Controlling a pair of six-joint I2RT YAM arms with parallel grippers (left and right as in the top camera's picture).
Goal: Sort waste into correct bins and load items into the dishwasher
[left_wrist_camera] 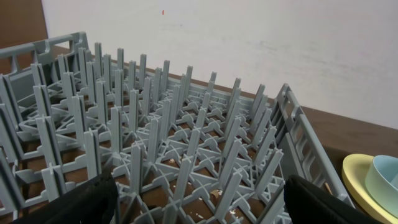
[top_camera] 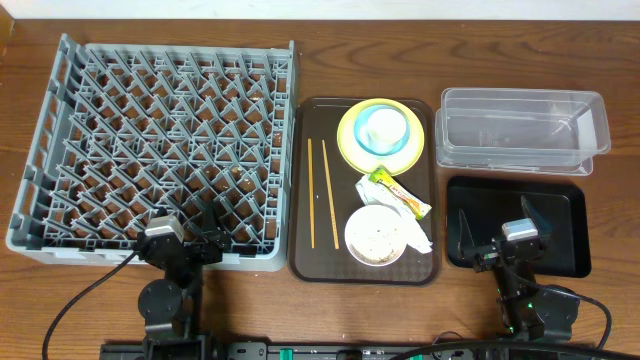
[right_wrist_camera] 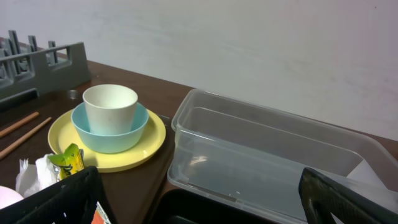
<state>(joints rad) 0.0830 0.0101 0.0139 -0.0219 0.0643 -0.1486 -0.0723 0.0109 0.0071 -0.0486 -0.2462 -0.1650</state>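
Observation:
The grey dish rack [top_camera: 160, 150] fills the left. On the brown serving tray [top_camera: 300, 190] are the yellow plate [top_camera: 348, 143] with the light blue bowl [top_camera: 400, 143] on it, the chopsticks [top_camera: 318, 190], the green-and-yellow wrapper [top_camera: 400, 195], the white bowl [top_camera: 375, 235] holding rice scraps, and the napkin [top_camera: 418, 238]. The clear tub [top_camera: 520, 130] and black tray [top_camera: 560, 225] lie at the right. My left gripper [top_camera: 188, 222] [left_wrist_camera: 199, 205] is open over the rack's near edge. My right gripper [top_camera: 498, 225] [right_wrist_camera: 205, 199] is open over the black tray, empty.
A white cup [right_wrist_camera: 110, 106] stands inside the light blue bowl [right_wrist_camera: 111, 134]. The right wrist view also shows the clear tub [right_wrist_camera: 267, 155] straight ahead and the wrapper [right_wrist_camera: 69, 160] at the lower left. A white wall stands behind the table.

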